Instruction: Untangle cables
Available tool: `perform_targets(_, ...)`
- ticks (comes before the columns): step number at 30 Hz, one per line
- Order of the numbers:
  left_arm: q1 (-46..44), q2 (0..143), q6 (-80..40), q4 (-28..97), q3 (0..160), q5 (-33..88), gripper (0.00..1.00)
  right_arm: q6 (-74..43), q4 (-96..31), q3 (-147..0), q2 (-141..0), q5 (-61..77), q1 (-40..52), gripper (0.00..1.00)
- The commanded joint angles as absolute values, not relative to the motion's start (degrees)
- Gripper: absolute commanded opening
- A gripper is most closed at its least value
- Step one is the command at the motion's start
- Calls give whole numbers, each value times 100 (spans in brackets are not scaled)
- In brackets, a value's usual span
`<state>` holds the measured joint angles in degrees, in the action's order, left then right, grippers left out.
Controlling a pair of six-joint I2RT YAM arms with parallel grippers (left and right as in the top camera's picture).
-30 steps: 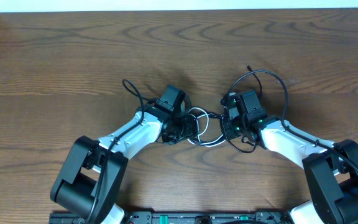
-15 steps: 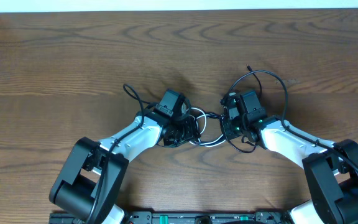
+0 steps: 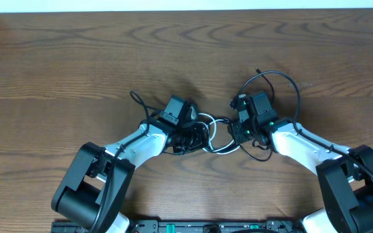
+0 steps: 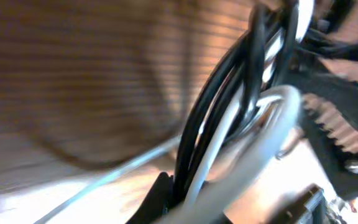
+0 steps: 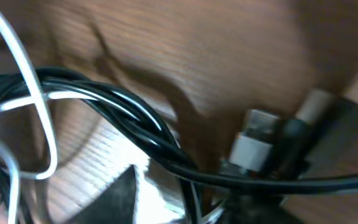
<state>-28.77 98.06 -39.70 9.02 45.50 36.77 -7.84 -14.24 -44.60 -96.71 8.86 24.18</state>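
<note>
Mid-untangle, I'd say. The cables (image 3: 214,133) sit knotted near the centre of the surface (image 3: 76,52), with the black cord (image 3: 283,79) looping off toward 1 o'clock and the white cord (image 3: 223,149) sagging at 6. The left claw (image 3: 196,134) is pinched tight on the cables. The right claw (image 3: 237,126) is opening. Next move probably needs a gentle pull toward 9 and 3 without cinching the knot.

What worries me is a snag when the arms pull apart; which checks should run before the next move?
1. Left gripper jaws shut: ok.
2. Right gripper jaws open: ok.
3. Black cable and white cable separated: not ok, they cross in loops.
4. Plug free: not ok, black cable lies across it.
5. Grippers apart from each other: ok.
</note>
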Motion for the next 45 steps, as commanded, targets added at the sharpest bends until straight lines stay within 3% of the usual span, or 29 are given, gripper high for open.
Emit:
perform_targets(1,-2853,9365,-3562,799,4539,4344,7,-845,-1955,-4211,-10009,62,2368,53)
perform_targets(18,-2853,7483,-3498,1004,4539,4462,7,-875,-1944,-4228,-9804,-663,2239,73)
perform_targets(25,-2836,6912,-3892,1011,4552,4493,7,-875,-1863,-4228,-9804,-607,1999,75)
perform_targets(34,-2167,6578,-5024,-377,4556,6191,7,-875,-1865,-4228,-9804,-607,1981,77)
perform_targets(45,-1706,6591,-5581,-1212,4554,6949,7,-873,-1868,-4226,-9804,-611,1979,77)
